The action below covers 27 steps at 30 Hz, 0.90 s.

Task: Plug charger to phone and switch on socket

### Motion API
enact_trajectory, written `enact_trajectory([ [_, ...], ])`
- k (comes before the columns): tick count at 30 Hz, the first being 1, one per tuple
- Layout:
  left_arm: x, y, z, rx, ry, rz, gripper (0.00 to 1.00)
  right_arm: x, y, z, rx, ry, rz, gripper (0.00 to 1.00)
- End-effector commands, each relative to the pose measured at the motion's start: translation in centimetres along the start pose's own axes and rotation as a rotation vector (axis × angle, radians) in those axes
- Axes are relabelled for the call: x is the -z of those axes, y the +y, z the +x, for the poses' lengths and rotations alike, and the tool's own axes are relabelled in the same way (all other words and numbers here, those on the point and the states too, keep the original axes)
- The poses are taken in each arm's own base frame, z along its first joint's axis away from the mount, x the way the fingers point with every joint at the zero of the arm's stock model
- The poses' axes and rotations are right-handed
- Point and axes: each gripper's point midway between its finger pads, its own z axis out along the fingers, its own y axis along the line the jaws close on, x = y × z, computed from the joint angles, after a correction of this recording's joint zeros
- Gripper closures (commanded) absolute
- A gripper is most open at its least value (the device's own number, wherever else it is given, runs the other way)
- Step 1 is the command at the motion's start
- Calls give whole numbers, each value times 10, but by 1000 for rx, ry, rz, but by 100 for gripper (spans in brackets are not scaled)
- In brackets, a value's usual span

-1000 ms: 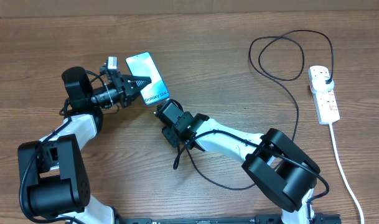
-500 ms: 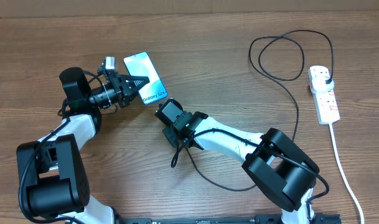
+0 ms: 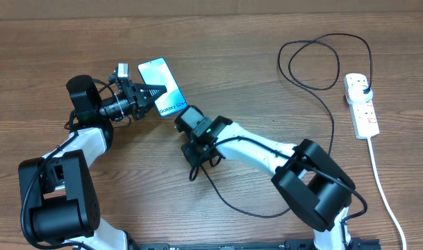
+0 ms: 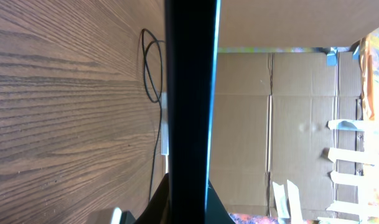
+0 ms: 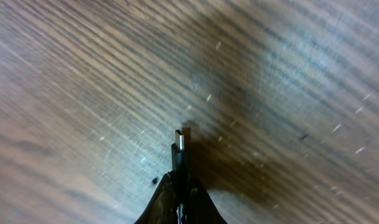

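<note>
Step in hand, judged: picking the cable's connector end up off the table; not yet done.

- phone (image 3: 162, 85): upper left of table (image 3: 232, 42), held by L gripper (image 3: 154, 92), jaws clamped on its front and back faces at one long edge. Seen edge-on in left wrist view. It is held up off the wood.
- charger (image 3: 332, 132): cable run from R gripper (image 3: 185, 115), looped low across the table, then up to the far right. Jaws clenched on the connector end; connector tip (image 5: 180, 142) protrudes between the fingers.
- R gripper is down at the table top, well below the phone. In right wrist view only bare wood is seen ahead of the tip, no port, so alignment is judged not yet begun.

For the later insertion to be done well:
- Tip to be brought in line w/ phone's long axis, centred on the short edge, and level w/ the phone's thin side.
- Push to be made straight and slow, the phone braced by the L grip so it isn't shoved back.
- Cable slack to be kept loose; a snag is a risk.

Containers: none on the table. Nearest thing to one is the socket (image 3: 364, 112), far right: black plug (image 3: 364, 87) is seated in its top outlet; white cord (image 3: 385, 187) is led off below. Switch state can't be read. Cardboard (image 4: 301, 112) is seen behind, contents not shown.
</note>
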Motion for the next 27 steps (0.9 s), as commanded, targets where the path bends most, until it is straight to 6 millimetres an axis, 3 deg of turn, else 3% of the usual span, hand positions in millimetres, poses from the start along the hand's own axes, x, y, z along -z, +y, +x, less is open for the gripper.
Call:
enact_trajectory([
  [1, 5, -10, -5, -44, 6, 22, 96, 26, 12, -15, -85, -3, -215, 96],
  [18, 5, -14, 2, -30, 51, 43, 96, 135, 12, -38, -130, -66, -860, 96],
  [21, 0, -15, 8, -16, 74, 45, 96, 150, 17, -37, -110, -70, -960, 96],
  [27, -18, -16, 18, 27, 99, 32, 96, 160, 23, -33, -111, -53, -1031, 96],
])
